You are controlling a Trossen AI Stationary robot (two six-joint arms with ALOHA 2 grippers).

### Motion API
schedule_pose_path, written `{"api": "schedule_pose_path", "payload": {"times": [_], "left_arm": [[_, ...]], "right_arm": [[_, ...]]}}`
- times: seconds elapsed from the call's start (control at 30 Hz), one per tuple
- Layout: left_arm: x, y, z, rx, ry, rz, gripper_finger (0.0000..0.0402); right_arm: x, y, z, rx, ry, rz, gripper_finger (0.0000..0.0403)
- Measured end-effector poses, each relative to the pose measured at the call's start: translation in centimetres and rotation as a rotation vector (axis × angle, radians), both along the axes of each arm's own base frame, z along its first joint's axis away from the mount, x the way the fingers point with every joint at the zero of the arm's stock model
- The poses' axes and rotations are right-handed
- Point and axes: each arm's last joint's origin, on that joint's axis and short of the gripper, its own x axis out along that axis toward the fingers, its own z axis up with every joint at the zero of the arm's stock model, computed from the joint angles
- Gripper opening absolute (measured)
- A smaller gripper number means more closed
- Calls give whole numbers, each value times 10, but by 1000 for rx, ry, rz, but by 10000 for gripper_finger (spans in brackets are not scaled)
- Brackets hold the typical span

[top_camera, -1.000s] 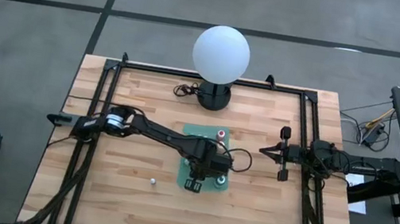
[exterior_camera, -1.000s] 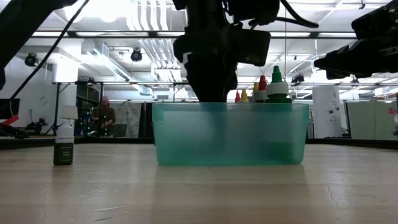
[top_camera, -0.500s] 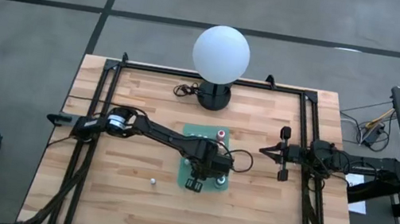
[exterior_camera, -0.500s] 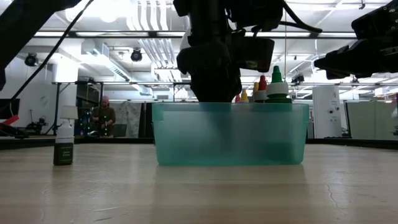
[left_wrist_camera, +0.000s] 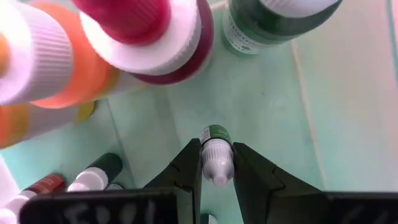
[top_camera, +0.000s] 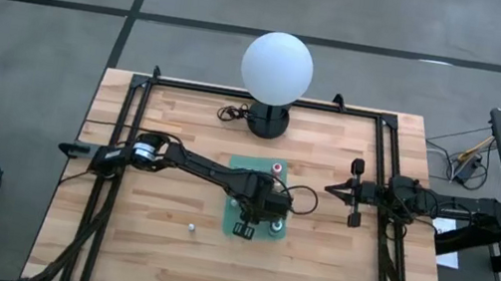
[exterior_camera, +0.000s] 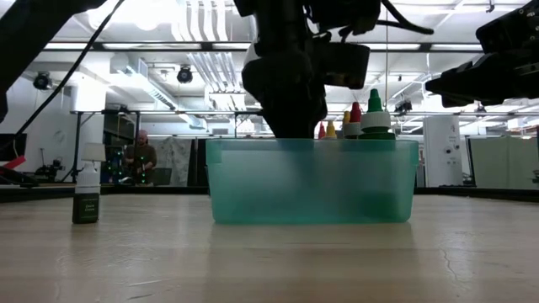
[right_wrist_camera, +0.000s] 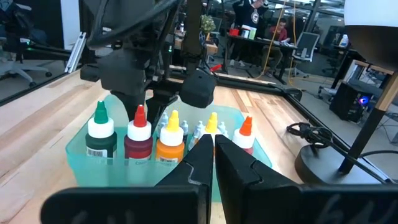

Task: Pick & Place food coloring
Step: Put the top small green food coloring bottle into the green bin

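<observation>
My left gripper (left_wrist_camera: 217,167) has its two dark fingers (left_wrist_camera: 186,168) pinched narrowly on a small whitish bottle (left_wrist_camera: 216,163) with a dark green label, cap toward the wrist and base pointing down at the pale green floor of the tub (exterior_camera: 396,189), so I judge I am lowering it upright into a free spot, not yet letting go. Around that spot I see why the approach has to be vertical: the tall bottles stand close by, the red-capped one (left_wrist_camera: 149,31) and the orange one (left_wrist_camera: 56,62) crowding one side, the green one (left_wrist_camera: 273,18) off at the other, and a few small whitish bottles (left_wrist_camera: 93,177) already lie lower in the tub. From table height the arm comes down into the translucent tub from above, with the coloured tips (exterior_camera: 358,118) poking over its rim behind. One more small bottle (exterior_camera: 86,195) stands alone on the wooden table (top_camera: 132,253), well apart from the tub, and I take it for the next pick. My right gripper (right_wrist_camera: 214,149) waits with its fingers pressed together and nothing between them, parked near the table's right edge, clear of the work; from its side the lamp base (right_wrist_camera: 336,165) shows beyond the tub.
</observation>
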Motion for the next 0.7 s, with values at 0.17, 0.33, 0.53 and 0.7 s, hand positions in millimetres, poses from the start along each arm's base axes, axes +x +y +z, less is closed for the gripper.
{"api": "schedule_pose_path", "payload": {"times": [0.17, 0.33, 0.53, 0.7], "left_arm": [[1, -1, 3, -7, -42, -1, 48], [-2, -5, -6, -6, -27, -6, 48], [-10, -6, -5, -6, -20, 0, 48], [-15, -5, -3, -6, -35, 11, 48]], "right_arm": [[0, 0, 0, 0, 0, 0, 9], [0, 0, 0, 1, 0, 0, 9], [0, 0, 0, 2, 0, 0, 9], [0, 0, 0, 0, -2, 1, 9]]}}
